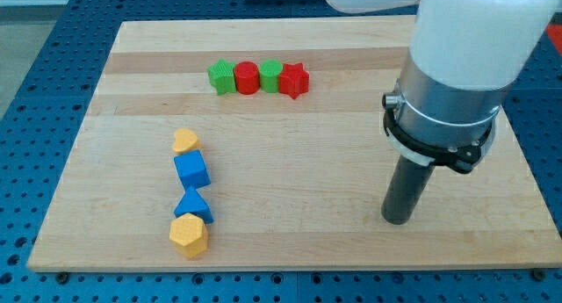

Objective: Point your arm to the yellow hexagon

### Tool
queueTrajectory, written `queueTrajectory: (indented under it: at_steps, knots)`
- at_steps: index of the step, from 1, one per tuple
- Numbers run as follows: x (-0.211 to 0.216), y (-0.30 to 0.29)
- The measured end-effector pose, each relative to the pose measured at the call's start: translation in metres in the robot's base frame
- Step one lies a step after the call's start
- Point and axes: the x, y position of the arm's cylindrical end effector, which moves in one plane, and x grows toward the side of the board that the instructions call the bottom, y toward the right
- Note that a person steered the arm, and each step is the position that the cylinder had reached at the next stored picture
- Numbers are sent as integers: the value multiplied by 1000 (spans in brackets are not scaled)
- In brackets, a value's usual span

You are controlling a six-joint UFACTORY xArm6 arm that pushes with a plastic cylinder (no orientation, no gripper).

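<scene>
At the left of the wooden board [132,250], four blocks form a near-to-far column: the yellow hexagon [189,235] lies nearest, close to the board's near edge, with the blue triangular block [194,205] touching it just beyond, then the blue cube [191,171], then the yellow heart [184,141]. Farther back, toward the centre, a row holds the green star [222,76], the red cylinder [247,77], the green cylinder [270,75] and the red star [294,80], packed side by side. At the right, my tip [397,220] rests on the board, well apart from every block. The rod stands upright beneath the grey collar and white arm housing. No gripper is fitted, so no open or closed state applies. To perform the step well, slide the tip leftward along the near strip of the board, approach the hexagon from its right side, and stop just beside it, avoiding contact with the blue triangular block.
</scene>
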Motion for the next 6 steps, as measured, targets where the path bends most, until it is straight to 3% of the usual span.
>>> queueTrajectory:
  at_steps: [2, 4, 5, 6]
  knots:
    - [0, -14]
    - [0, -111]
    - [10, -135]
    - [48, -150]
